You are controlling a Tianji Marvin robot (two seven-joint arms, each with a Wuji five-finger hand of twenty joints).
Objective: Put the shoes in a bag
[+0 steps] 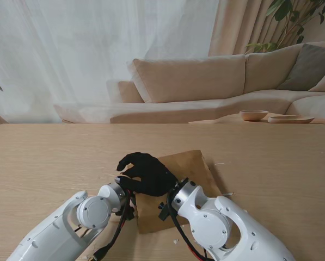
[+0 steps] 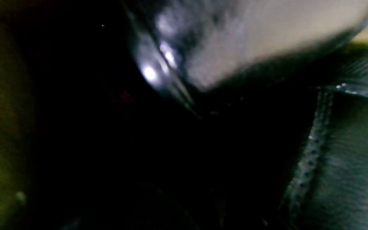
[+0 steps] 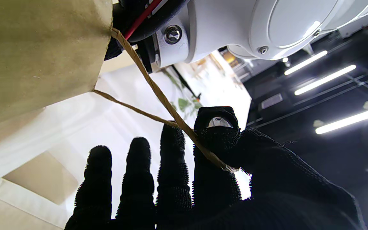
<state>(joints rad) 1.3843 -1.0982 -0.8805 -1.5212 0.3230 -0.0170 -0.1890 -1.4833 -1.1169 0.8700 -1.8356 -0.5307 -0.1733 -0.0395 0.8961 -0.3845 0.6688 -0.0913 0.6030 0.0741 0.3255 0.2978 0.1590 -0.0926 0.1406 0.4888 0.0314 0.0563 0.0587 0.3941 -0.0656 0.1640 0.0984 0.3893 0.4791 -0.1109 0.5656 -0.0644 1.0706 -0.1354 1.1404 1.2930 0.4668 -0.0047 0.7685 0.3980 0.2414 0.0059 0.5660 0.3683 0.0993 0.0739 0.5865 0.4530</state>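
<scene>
In right-wrist view, hand [image 3: 184,179] perhaps pinching handle [image 3: 158,92].

One table [image 1: 53,157], pale wood. On it, one brown paper bag [image 1: 192,168], opened out; from the right wrist view it shows one twisted paper handle [image 3: 158,92], looped as two strands. Two white arms come up from the near edge, each ending in a black-gloved hand: one left hand [image 1: 130,185] and one right hand [image 1: 151,173], the left inside the bag and the right above, by the handle. On the right hand I count four fingers [image 3: 174,159] and one thumb. Shoes: the left wrist view is too dark and blurred to count any. Behind the table, one beige sofa [image 1: 206,87], and two shallow bowls [image 1: 253,115] side by side. One leafy plant [image 1: 293,22] stands at the far right corner.
</scene>
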